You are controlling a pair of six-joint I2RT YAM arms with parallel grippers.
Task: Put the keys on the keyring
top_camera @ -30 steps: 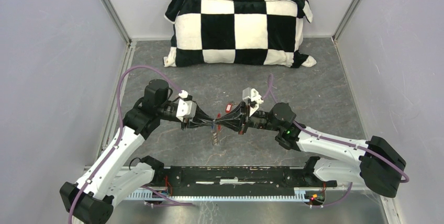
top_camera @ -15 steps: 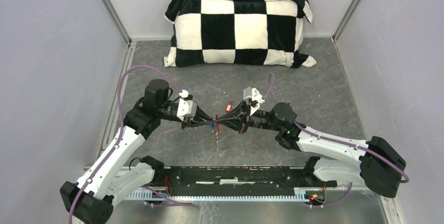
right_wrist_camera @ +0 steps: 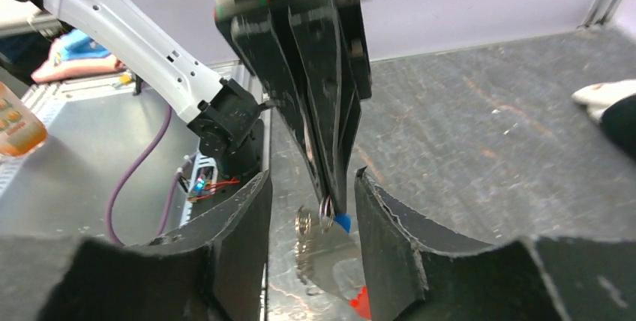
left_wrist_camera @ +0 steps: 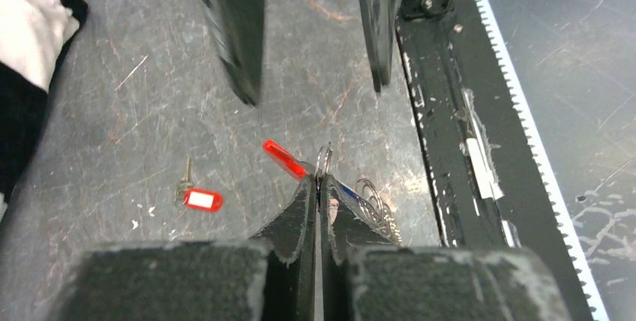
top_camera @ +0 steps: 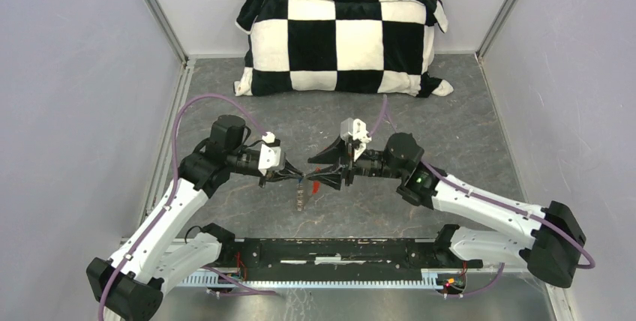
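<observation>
- The left gripper [left_wrist_camera: 319,186] has its black fingers pressed together, pinching a small silver metal keyring [left_wrist_camera: 324,160] above the grey stone-patterned table [left_wrist_camera: 135,111].
- A thin silver chain [left_wrist_camera: 375,205], a blue plastic tag [left_wrist_camera: 346,189] and a red plastic tag [left_wrist_camera: 283,159] hang at that ring.
- The right gripper [right_wrist_camera: 309,186] faces the left one with fingers spread, holding nothing.
- One loose silver key with a red-and-white tag [left_wrist_camera: 201,199] lies flat on the table, apart from the ring.
</observation>
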